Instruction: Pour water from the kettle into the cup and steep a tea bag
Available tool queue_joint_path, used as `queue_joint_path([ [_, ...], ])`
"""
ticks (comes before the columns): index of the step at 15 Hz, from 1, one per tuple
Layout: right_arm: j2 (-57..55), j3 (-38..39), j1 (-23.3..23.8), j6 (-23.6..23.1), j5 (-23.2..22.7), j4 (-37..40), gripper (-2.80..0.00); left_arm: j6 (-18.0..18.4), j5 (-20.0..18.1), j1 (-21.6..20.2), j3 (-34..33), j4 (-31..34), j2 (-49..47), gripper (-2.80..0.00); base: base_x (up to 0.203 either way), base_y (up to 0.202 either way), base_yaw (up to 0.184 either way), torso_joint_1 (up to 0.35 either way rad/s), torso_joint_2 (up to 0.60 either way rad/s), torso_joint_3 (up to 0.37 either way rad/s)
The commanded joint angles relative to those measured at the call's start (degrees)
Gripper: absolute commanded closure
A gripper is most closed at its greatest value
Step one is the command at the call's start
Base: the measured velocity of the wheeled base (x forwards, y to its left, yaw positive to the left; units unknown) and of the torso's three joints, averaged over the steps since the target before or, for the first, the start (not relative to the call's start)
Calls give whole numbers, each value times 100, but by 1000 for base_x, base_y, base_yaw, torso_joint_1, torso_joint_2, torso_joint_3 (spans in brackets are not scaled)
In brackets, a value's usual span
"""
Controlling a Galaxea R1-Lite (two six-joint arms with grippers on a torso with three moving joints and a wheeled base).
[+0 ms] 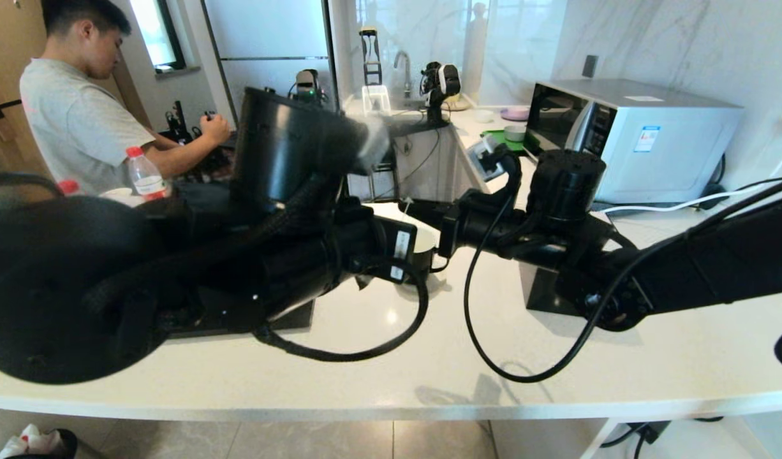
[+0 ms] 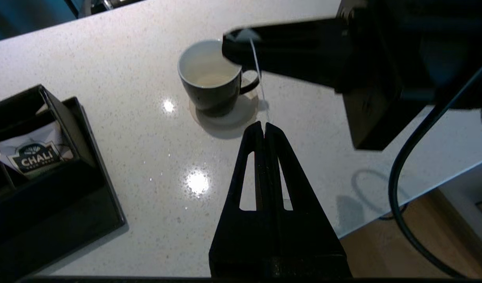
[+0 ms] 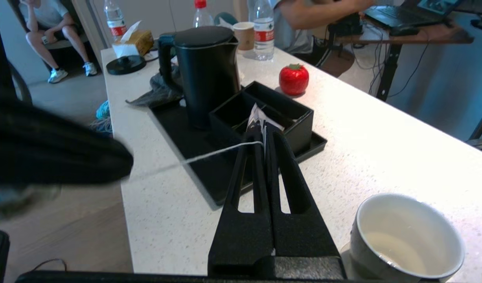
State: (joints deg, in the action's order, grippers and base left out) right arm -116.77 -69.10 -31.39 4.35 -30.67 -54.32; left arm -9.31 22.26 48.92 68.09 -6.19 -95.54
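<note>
The left gripper [image 2: 263,126] and the right gripper [image 3: 263,133] are both closed on the thin white string [image 3: 209,154], which runs tight between their tips, above the white counter [image 2: 154,165]. The cup [image 2: 209,80] stands on the counter just beyond the left gripper, under the right gripper's tip (a pale liquid is inside). The kettle [image 3: 207,70] stands on the black tray [image 3: 194,145], well apart from the cup.

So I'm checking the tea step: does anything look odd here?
Yes. The string is stretched taut between the shut left gripper and the shut right gripper, beside the cup, not over it. No pouch shows in the cup.
</note>
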Motion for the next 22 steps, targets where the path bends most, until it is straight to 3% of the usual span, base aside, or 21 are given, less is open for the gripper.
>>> queue_joint_path([
  [1, -47, -198, 44, 4, -18, 5, 0, -183, 28, 3, -171, -5, 9, 0, 0, 0, 0, 0, 0, 0],
  [6, -30, -209, 63, 4, -9, -8, 0, -483, 181, -22, -155, -14, -203, 0, 0, 0, 0, 0, 0, 0],
  [9, -12, -192, 63, 4, -9, -26, 0, -484, 209, -76, -111, -46, -291, 0, 0, 0, 0, 0, 0, 0],
  [13, 5, -192, 63, 4, -18, -35, 0, -402, 235, -168, -111, -794, -545, 0, 0, 0, 0, 0, 0, 0],
  [22, 41, -174, 63, 4, -18, -43, 0, -396, 235, -339, -25, -964, -677, 0, 0, 0, 0, 0, 0, 0],
])
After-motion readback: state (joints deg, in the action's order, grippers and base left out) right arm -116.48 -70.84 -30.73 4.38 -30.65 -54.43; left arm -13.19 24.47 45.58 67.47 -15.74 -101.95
